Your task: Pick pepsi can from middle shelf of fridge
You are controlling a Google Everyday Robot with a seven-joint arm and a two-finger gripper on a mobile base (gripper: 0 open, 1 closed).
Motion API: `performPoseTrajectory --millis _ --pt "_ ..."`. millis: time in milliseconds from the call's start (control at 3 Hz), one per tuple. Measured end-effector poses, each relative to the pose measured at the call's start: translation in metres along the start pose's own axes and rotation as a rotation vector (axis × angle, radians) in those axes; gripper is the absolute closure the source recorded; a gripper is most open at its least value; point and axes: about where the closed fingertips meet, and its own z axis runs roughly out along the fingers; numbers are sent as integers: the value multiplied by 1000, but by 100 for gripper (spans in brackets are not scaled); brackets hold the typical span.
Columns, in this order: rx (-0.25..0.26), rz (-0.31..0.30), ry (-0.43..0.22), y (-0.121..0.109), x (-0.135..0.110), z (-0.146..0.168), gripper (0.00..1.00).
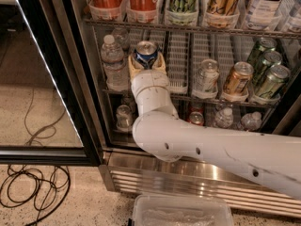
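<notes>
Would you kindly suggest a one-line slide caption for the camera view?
The robot's gripper holds the pepsi can between its fingers at the middle shelf of the open fridge.
</notes>
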Motion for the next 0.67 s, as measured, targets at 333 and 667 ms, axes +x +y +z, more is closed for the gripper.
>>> performPoseTrajectory --millis 333,667 --pt "-3 2 12 -13 -7 -14 100" --pt "21 -30 31 -29 -13 -25 100"
